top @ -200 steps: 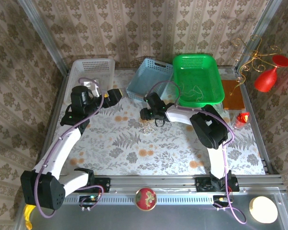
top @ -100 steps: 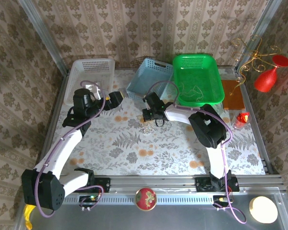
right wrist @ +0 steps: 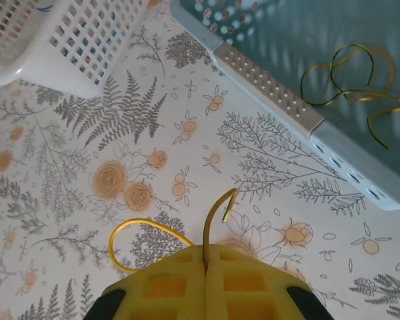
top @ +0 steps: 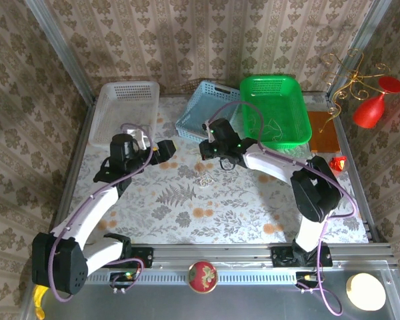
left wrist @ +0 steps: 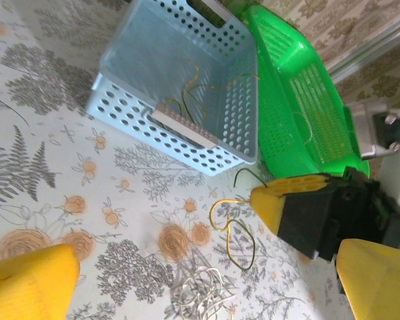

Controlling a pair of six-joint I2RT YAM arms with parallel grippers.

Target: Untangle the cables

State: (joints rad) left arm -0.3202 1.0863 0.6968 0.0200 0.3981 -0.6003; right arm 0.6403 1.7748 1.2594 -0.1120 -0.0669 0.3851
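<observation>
A whitish knot of cables [top: 205,179] [left wrist: 201,301] lies on the floral tablecloth between the two grippers. My right gripper [top: 205,148] [right wrist: 205,252] is shut on a pale yellow cable [right wrist: 141,230] [left wrist: 232,228], which hangs in loops just above the cloth, apart from the knot. My left gripper [top: 168,149] [left wrist: 207,252] is open, its yellow fingers [left wrist: 28,281] spread wide and aimed at the knot and the right gripper [left wrist: 300,207]. More yellow cables [right wrist: 350,75] [left wrist: 207,87] lie inside the blue basket [top: 187,115].
A white basket [top: 123,87] [right wrist: 67,40] stands at the back left. The blue basket [left wrist: 187,130] is in the middle, and a green basket [top: 270,80] [left wrist: 300,100] holding thin strands is to its right. A red glass [top: 370,110] leans at the far right.
My left gripper has swung nearer and toward the knot. My right gripper has drawn back from the knot with the yellow cable, and its elbow has shifted right.
</observation>
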